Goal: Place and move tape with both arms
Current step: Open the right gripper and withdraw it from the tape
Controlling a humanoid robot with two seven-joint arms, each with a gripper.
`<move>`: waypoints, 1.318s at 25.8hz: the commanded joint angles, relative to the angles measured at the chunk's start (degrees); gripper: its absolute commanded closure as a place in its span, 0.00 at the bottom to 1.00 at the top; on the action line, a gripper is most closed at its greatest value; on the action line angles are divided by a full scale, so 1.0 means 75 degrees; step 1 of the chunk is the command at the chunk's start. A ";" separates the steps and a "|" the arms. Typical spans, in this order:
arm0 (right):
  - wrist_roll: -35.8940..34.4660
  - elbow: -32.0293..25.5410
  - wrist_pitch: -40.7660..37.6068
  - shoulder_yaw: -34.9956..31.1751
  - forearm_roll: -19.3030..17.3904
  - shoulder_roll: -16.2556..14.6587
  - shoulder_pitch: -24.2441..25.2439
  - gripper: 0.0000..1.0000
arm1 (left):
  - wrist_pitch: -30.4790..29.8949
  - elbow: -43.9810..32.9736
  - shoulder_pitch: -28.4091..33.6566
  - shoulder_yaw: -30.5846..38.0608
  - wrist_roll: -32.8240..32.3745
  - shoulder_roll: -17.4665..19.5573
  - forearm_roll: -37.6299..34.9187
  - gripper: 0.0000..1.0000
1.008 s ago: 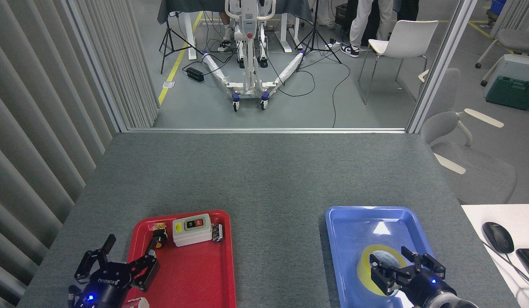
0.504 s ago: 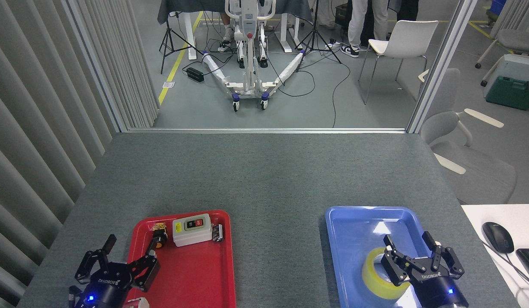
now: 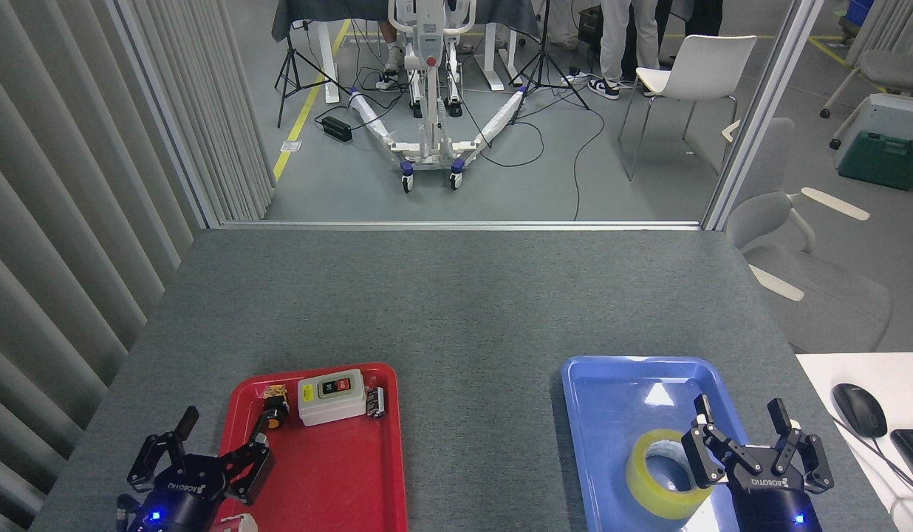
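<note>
Head view: right pincer point(image 3: 743, 415) released, tape point(image 3: 665, 473) lying flat just left of its fingers. Roll looks light, stiff, slick; pinch wall through core, you.

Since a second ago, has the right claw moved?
Yes. The right claw shifted rightward off the yellow translucent tape roll, toward the blue plastic tray's right rim, now open.
</note>
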 commanded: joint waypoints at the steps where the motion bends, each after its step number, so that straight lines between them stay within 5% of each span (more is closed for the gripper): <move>1: 0.0045 -0.0012 0.0044 0.0025 0.0185 0.0026 0.0244 0.01 | -0.0168 -0.0012 0.0084 0.0046 0.0021 -0.0040 -0.0006 0.00; 9: 0.0760 -0.0457 0.0477 0.0095 0.0291 0.0144 0.0889 0.01 | -0.0191 0.0093 0.0096 0.0046 0.0010 -0.0052 0.0041 0.00; 34: 0.0842 -0.0703 0.0477 0.0459 0.0302 0.0050 0.0948 0.01 | -0.0461 0.0164 0.0084 0.0069 -0.0061 -0.0169 0.0053 0.00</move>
